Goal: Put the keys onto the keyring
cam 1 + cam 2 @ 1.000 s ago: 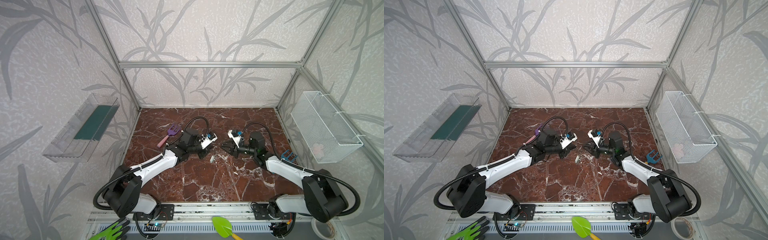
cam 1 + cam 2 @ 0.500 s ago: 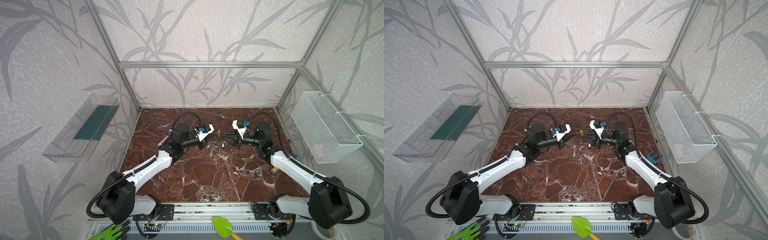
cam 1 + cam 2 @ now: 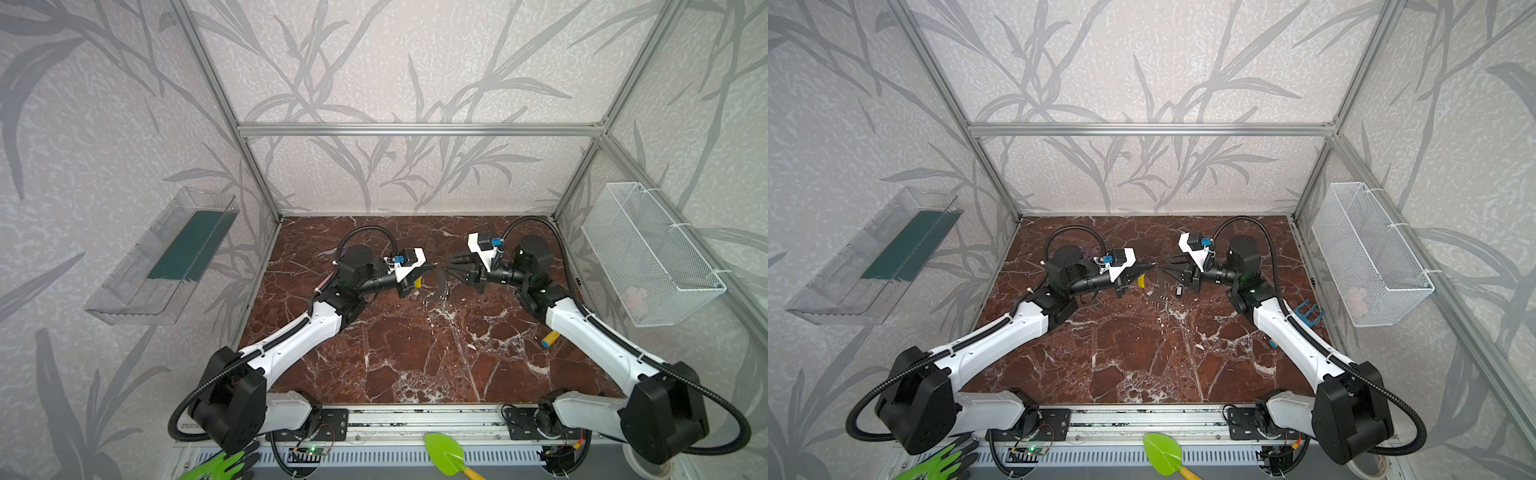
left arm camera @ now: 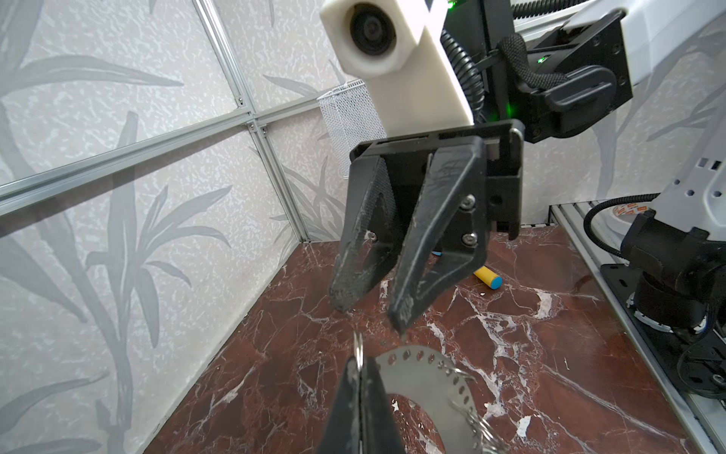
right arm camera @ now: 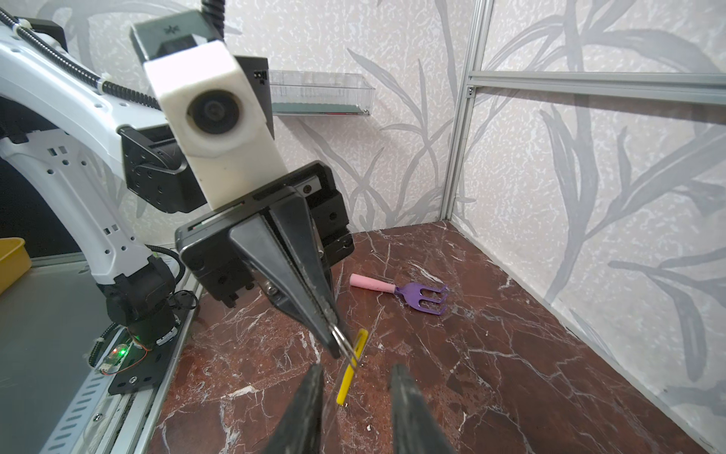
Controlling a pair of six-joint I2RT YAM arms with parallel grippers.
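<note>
My left claw [image 5: 334, 342] is pressed tight on the keyring [image 4: 424, 377] and holds it up off the table [image 3: 415, 353] — the grey hoop sticks out past the claw tips, and its yellow bit [image 5: 351, 371] hangs below. My right claw [image 4: 371, 314] is spread with nothing in it, and it points at the hoop from close by. The keys [image 4: 477, 422] may be the small silver bits on the hoop's rim — too tiny for me to tell.
</note>
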